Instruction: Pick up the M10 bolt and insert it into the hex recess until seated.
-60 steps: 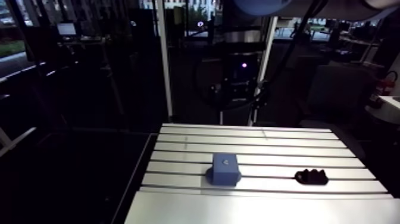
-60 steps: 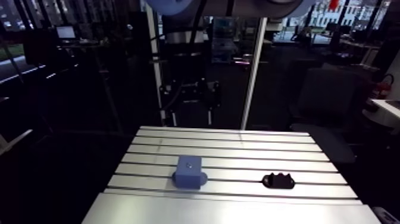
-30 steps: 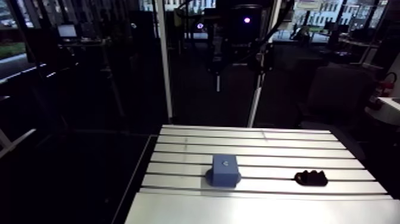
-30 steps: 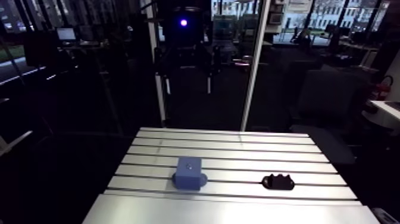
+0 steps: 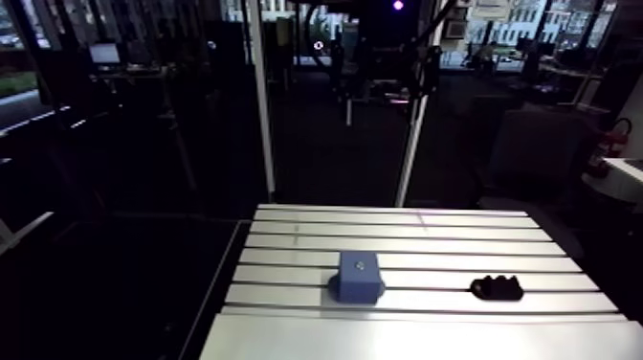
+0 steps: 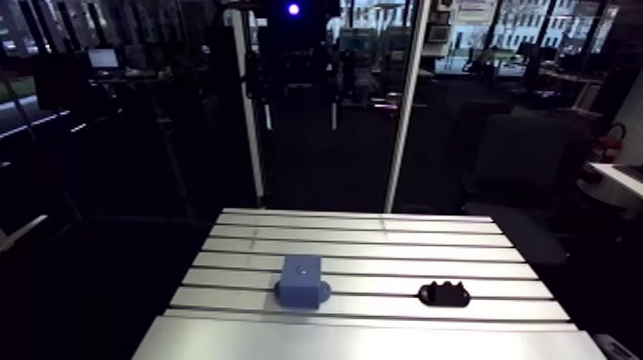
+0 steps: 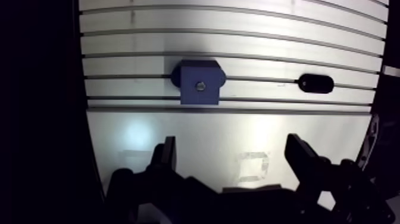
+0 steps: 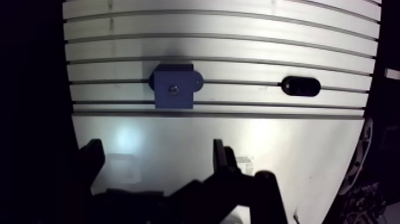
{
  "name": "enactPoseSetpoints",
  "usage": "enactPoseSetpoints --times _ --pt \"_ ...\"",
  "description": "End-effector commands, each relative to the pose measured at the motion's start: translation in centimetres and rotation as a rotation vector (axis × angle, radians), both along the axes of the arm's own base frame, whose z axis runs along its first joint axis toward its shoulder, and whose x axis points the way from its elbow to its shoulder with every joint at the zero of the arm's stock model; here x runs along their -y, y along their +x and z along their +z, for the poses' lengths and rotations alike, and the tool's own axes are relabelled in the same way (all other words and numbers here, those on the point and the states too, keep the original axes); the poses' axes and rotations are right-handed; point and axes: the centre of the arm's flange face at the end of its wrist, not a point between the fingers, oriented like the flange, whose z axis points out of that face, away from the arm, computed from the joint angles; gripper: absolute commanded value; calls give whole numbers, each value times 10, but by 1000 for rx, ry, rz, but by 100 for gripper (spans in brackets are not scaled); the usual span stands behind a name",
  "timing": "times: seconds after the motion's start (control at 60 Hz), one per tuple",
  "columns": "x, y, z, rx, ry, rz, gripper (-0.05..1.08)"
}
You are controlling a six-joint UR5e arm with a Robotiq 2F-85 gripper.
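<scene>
A blue block sits on the slotted table, with a small grey spot at the recess in the middle of its upper face. A small black piece lies in the same slot, off to the block's side and apart from it. No bolt can be made out as a separate thing. My gripper hangs high over the smooth plate at the table's near edge. It is open, and nothing is between its fingers. In the arm view the block and the black piece lie well below the dark wrist at the top edge.
A smooth bare plate spans the table's near edge beneath the fingers, with faint square marks on it. Beyond the block, several slotted rows run to the far edge. The table drops off into darkness on the block's side.
The wrist and gripper have risen: earlier they hung just above the table's far edge, and now they sit at the top of the arm view. Block and black piece have not moved.
</scene>
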Motion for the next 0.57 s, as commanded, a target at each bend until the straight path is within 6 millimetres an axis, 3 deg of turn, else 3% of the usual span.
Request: enactPoseSetpoints --times 0.017,0.567 --pt "0 6 12 -21 -1 0 1" --pt "0 10 16 -28 -2 1 1"
